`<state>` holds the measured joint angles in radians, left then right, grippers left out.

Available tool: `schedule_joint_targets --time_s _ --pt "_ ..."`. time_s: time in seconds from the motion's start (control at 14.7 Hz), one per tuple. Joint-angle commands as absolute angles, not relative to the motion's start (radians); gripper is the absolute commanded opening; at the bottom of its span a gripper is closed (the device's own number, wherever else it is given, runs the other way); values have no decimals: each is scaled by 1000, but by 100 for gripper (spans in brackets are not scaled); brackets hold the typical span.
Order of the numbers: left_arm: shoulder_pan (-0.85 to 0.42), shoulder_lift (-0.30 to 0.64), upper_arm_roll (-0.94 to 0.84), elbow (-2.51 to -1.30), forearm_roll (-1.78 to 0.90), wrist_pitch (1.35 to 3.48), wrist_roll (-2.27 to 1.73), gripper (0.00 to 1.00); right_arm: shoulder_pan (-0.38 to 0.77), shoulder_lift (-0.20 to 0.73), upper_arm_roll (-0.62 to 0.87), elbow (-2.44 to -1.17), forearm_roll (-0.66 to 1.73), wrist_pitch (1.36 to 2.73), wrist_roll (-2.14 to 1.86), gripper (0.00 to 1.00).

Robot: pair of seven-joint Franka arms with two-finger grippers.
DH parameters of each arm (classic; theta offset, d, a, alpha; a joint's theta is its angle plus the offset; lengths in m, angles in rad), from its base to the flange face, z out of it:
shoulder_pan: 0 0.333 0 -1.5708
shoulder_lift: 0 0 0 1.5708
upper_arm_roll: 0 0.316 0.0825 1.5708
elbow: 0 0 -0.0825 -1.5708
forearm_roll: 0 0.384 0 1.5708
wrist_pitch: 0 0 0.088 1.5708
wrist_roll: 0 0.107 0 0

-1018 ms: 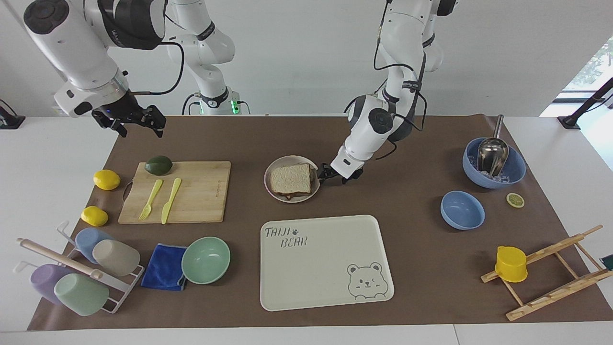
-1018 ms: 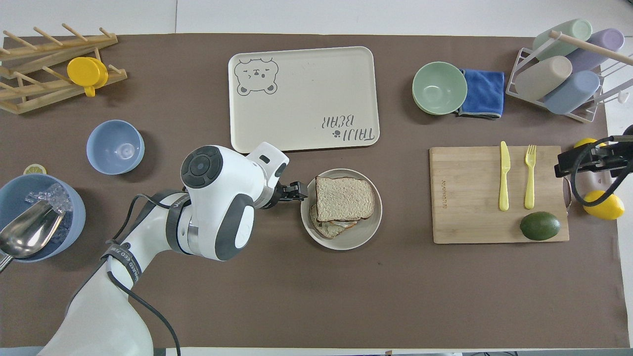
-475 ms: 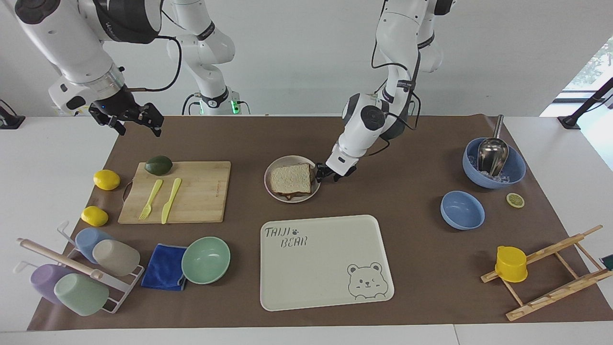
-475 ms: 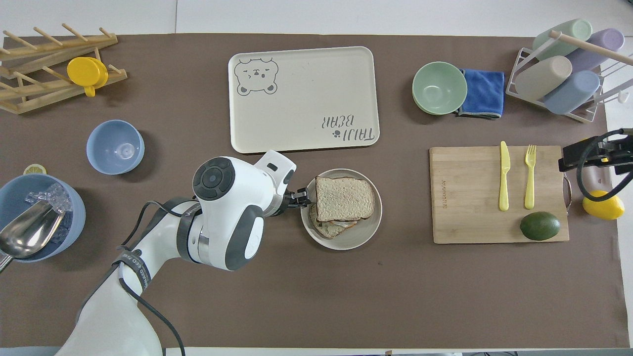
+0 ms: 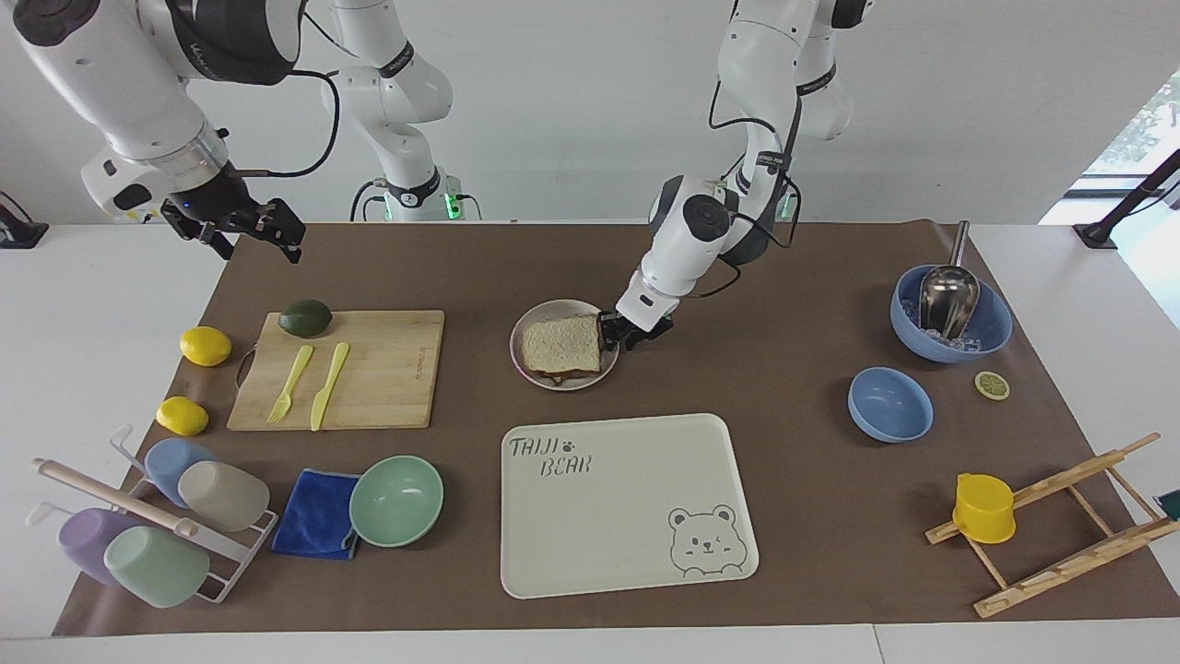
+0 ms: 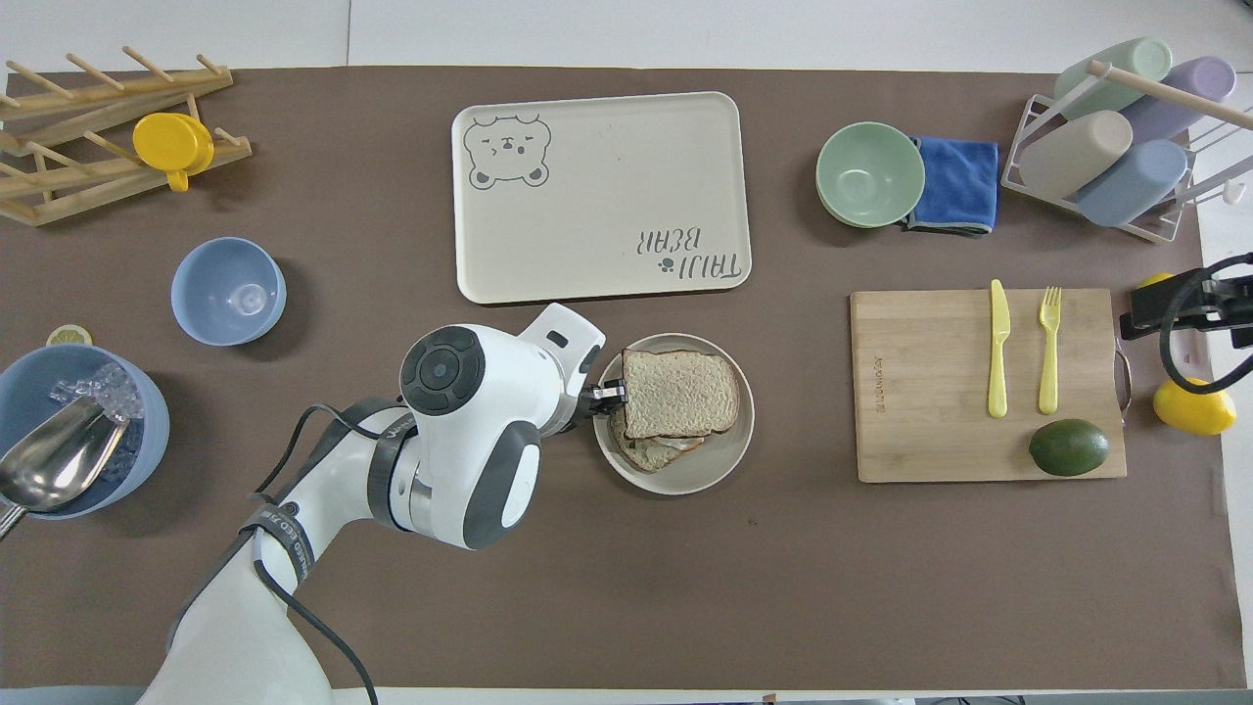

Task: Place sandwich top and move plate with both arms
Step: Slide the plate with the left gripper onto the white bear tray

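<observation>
From my end: plate (image 5: 565, 379) sits mid-table on the brown mat (image 5: 793, 516), just nearer the robots than the bear tray (image 5: 627, 516), not touching it. Bread top (image 5: 560, 344) lies flat on the stack in the plate; in the overhead view it's skewed off the lower slice (image 6: 646, 452), which pokes out on the robots' side. Top looks fully down, no tilt.

L gripper (image 5: 619, 334) is down at the plate's rim, on the side toward the L arm's end of the table. Fingers straddle the rim edge w/ the tips still a little apart, closing. I think they're still closing on the rim, but the contact is tiny from here, so I can't tell if they're touching it yet. Overhead view agrees: tips (image 6: 613, 393) right at the rim, beside the bread corner.

R gripper (image 5: 247, 231) is up in the air over the mat's edge at the R arm's end, jaws spread wide, nothing in them. R arm is waiting, well apart from the plate.

Other stuff: cutting board (image 5: 387, 406) w/ avocado (image 5: 305, 317), fork (image 5: 291, 383) and knife (image 5: 329, 385) toward the R arm's end; two lemons (image 5: 205, 346) beside it, on the mat. Green bowl (image 5: 396, 500) and blue cloth (image 5: 315, 526) farther out. Toward the L arm's end: small blue bowl (image 5: 890, 404), bigger blue bowl w/ scoop (image 5: 949, 297).
</observation>
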<state>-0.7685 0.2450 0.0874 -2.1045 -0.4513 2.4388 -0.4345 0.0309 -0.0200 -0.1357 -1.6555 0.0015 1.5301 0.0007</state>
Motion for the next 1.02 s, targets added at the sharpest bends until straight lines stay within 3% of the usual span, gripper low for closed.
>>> schedule_joint_targets --time_s 0.0,0.61,0.95 --pt "-793 216 104 -2145 -465 2470 -443 0 26 -26 -130 -1658 20 1514 5 100" --pt "-782 210 106 -2134 -465 2461 -443 0 26 -25 -130 -1658 20 1513 5 100" --pt "-701 152 107 -2086 -465 2370 -426 0 26 -26 -130 -1658 20 1513 6 100"
